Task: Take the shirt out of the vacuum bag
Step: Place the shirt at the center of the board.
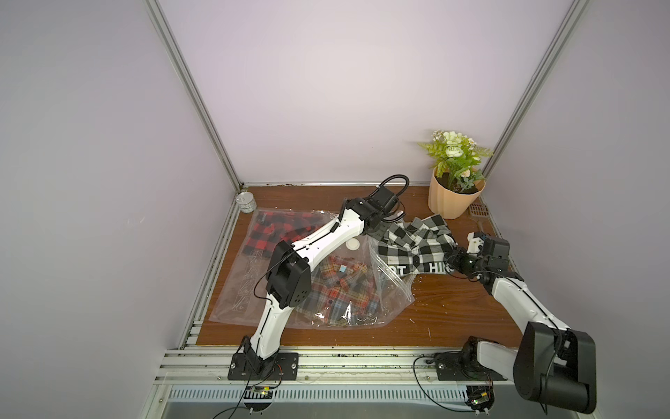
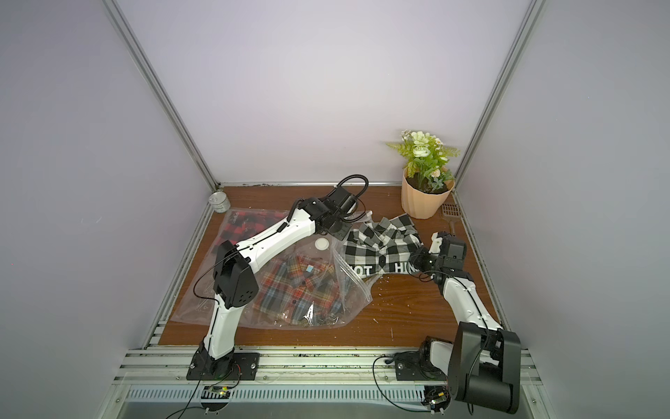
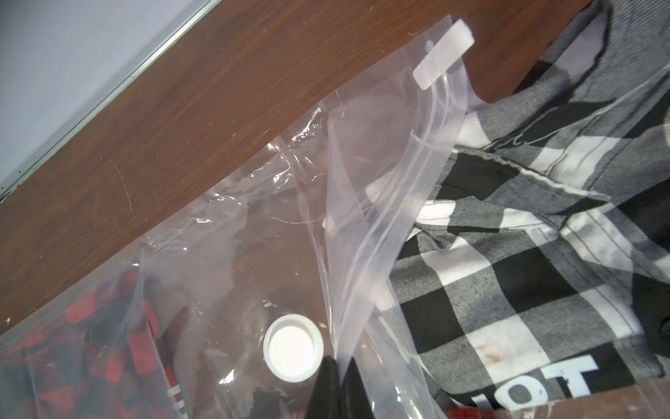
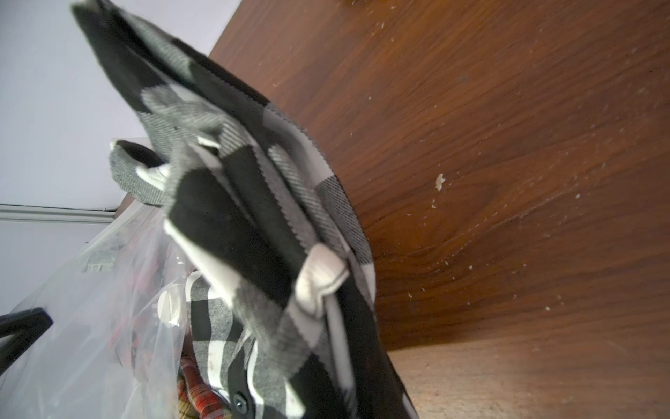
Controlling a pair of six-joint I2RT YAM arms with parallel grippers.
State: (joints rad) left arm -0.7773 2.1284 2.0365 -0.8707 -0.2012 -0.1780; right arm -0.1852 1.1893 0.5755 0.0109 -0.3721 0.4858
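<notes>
The tabletop (image 1: pixel 453 312) is a brown wood-grain board, scratched and bare along its near right part, where white crumbs (image 1: pixel 435 315) are scattered. A silver can (image 1: pixel 246 202) stands in the far left corner. A peach ribbed flower pot (image 1: pixel 455 197) stands in the far right corner, with a brown slotted scoop (image 1: pixel 478 210) just beside it at the right edge. A flat clear bag (image 1: pixel 239 290) holding red-and-black cloth lies along the left edge. The crumpled vacuum bag (image 1: pixel 393 290) overlaps it toward the middle and near edge. A black-and-white checked shirt (image 1: pixel 417 243) is bunched between that bag and the right edge.
</notes>
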